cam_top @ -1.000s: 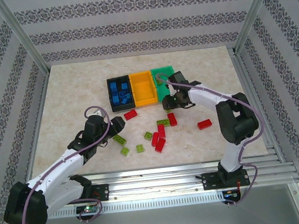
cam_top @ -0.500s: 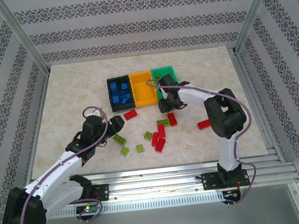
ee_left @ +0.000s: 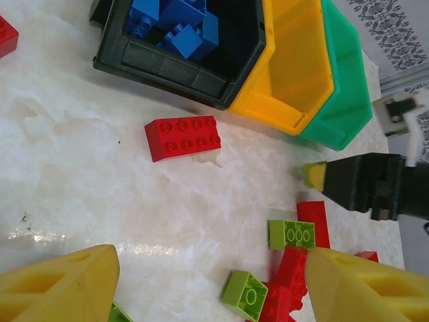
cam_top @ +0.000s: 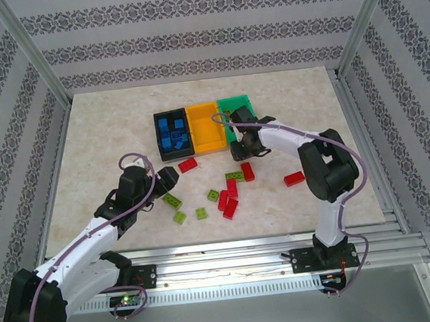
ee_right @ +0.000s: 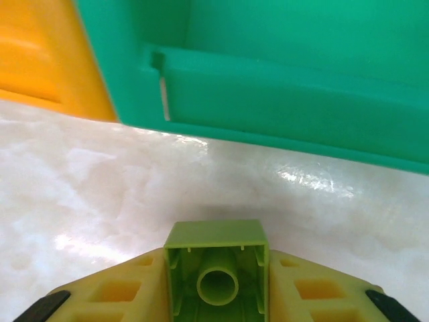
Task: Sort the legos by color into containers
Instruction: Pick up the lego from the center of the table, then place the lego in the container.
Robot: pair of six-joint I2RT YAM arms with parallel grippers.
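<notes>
Right wrist view: nearest us, the right gripper (ee_right: 216, 295) is closed on a lime brick (ee_right: 216, 251), pinched at both sides, with its hollow underside and central tube facing the lens. Beyond it is a strip of glossy marble-patterned table (ee_right: 100, 174), then the near outer wall of the green bin (ee_right: 288, 87), smooth moulded plastic with a stepped lip. The brick sits just short of that wall and, we judge, below its rim. Risk as we read it: driven forward at this height, the brick strikes the wall and shoves the light bin or twists in the slick grip, so it wants lifting over the rim first. A release too far left of the green bin would land in the orange-yellow bin (ee_right: 40, 54) touching it. Left wrist view: the left gripper (ee_left: 214, 288) stands wide open, holding nothing, well to the near-left of the green bin. Past it, loose red and lime bricks (ee_left: 291, 235) lie scattered on the green bin's near side. Farthest left of it is the black bin (ee_left: 174, 67), holding studded blue bricks (ee_left: 181, 33).
</notes>
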